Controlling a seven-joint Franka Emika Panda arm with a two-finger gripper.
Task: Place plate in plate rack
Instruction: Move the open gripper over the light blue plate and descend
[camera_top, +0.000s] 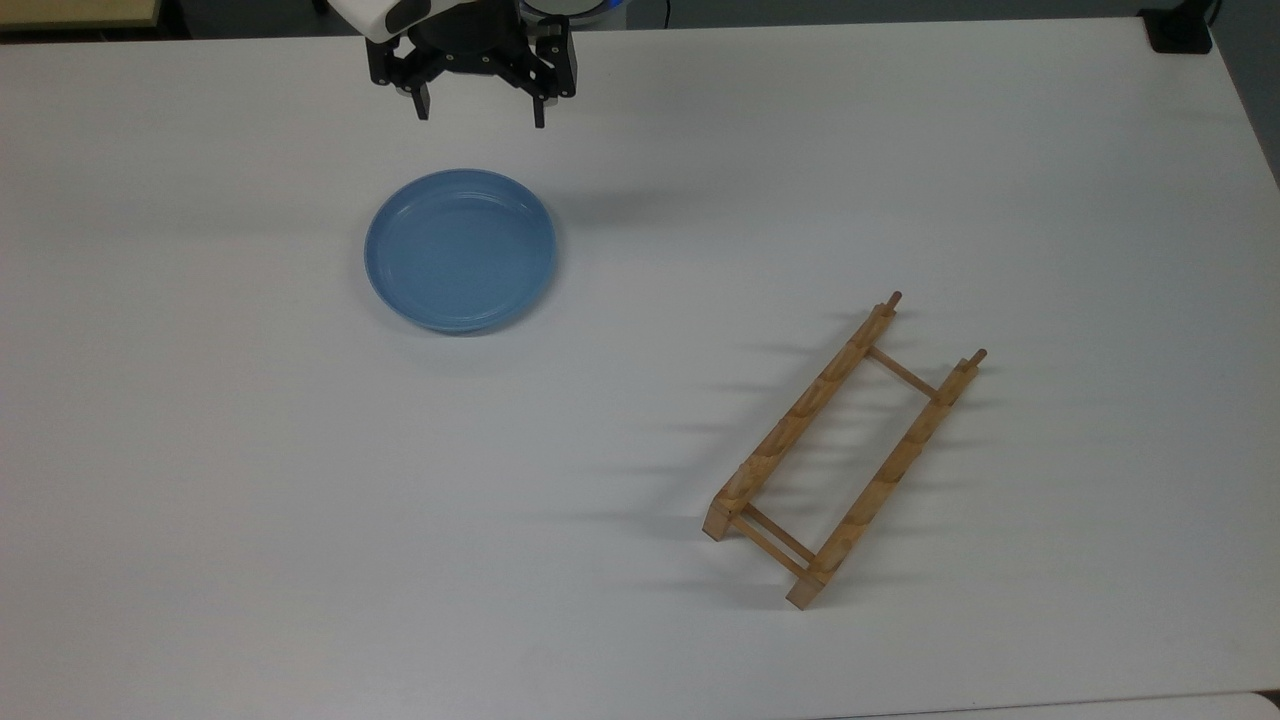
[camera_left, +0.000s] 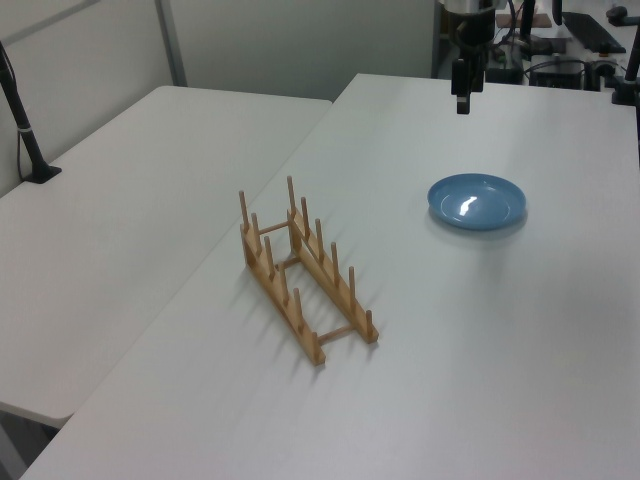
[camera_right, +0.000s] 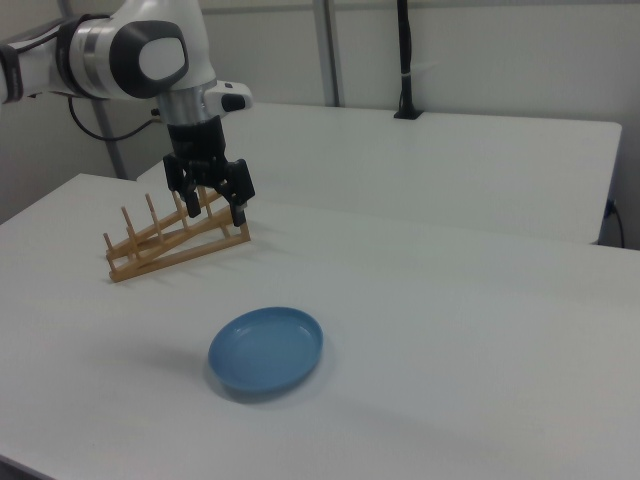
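The light-blue plate lies flat on the white table, left of centre in the top view; I also see the plate at the left view's right and the plate low in the right view. The wooden plate rack stands empty at the top view's lower right, well apart from it; the plate rack and plate rack show several upright pegs. My gripper hangs open above the table just beyond the plate's far edge, holding nothing. The gripper is in the air, as is the gripper.
The white table spreads wide around both objects. A second table adjoins it, carrying a black clamp post. A black object sits at the top view's far right corner.
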